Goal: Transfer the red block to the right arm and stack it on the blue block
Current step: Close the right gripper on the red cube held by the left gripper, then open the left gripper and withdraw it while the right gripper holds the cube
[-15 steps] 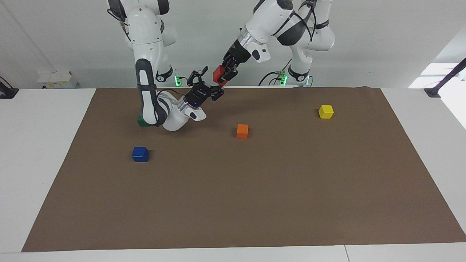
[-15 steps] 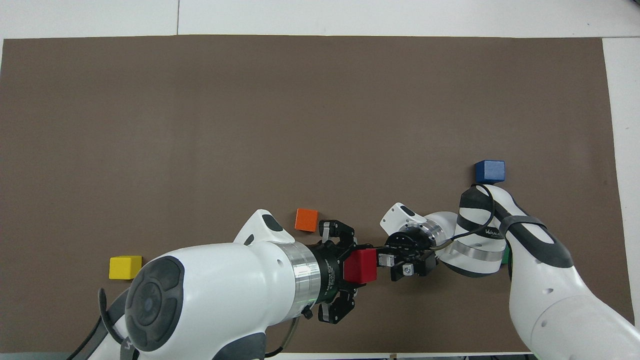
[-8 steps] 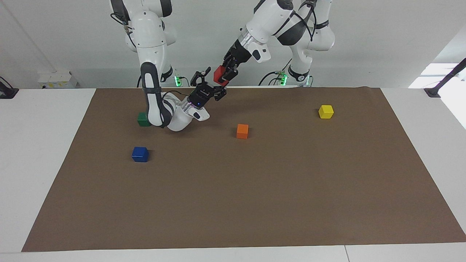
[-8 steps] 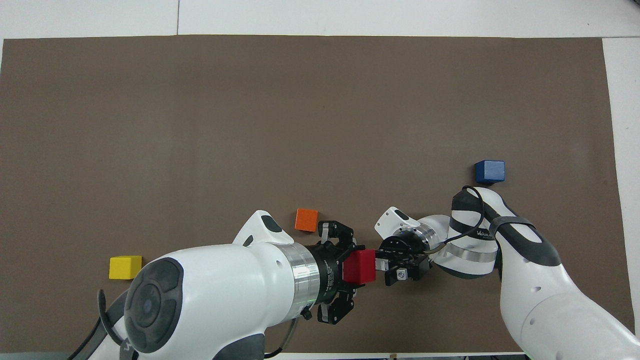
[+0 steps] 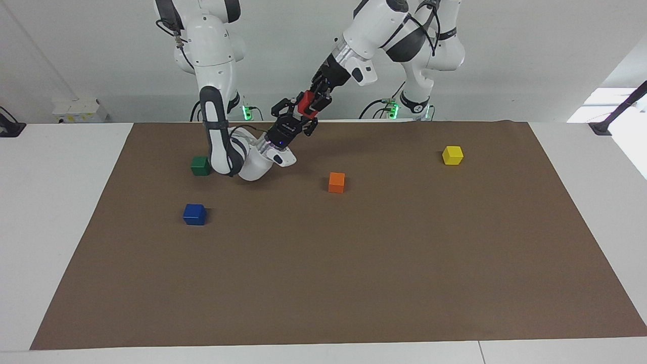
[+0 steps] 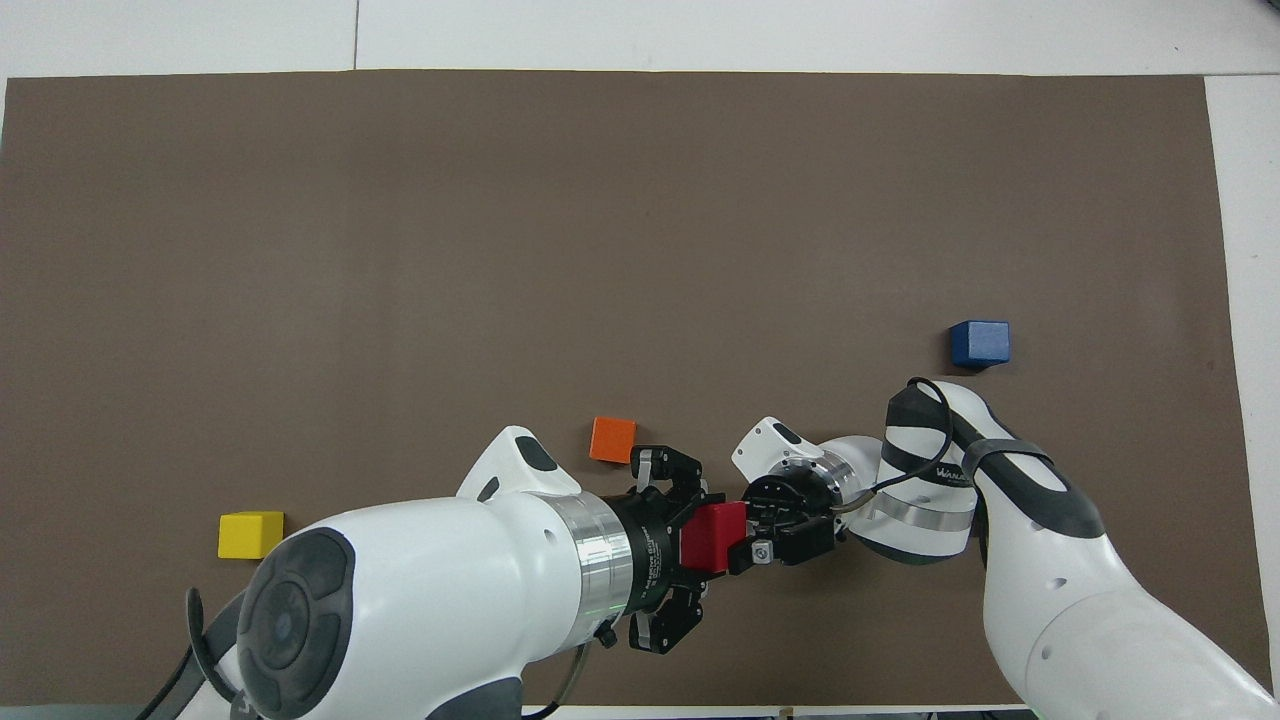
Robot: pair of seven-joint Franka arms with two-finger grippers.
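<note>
**Handover under way: red block in the air between both grippers**

You have the red block (image 5: 305,103) up off the worktop, near the edge where the robots stand and roughly midway along it. The left gripper (image 5: 314,101) is clamped on the red block, holding it above the brown mat (image 5: 354,263). The right gripper (image 5: 292,112) has its fingers closed on either side of the red block, and in the overhead view its fingertips reach the block's face; you can now count it as a grip.

So the pick-up is done and the transfer is about half made. What you have left, by my judgement: release the left gripper, then carry the block toward the right arm's end of the worktop.

The blue block (image 5: 194,214) sits there on the mat with nothing on top, farther from the robots than the green block (image 5: 200,165). The orange block (image 5: 336,182) and the yellow block (image 5: 452,154) lie apart from the route.
</note>
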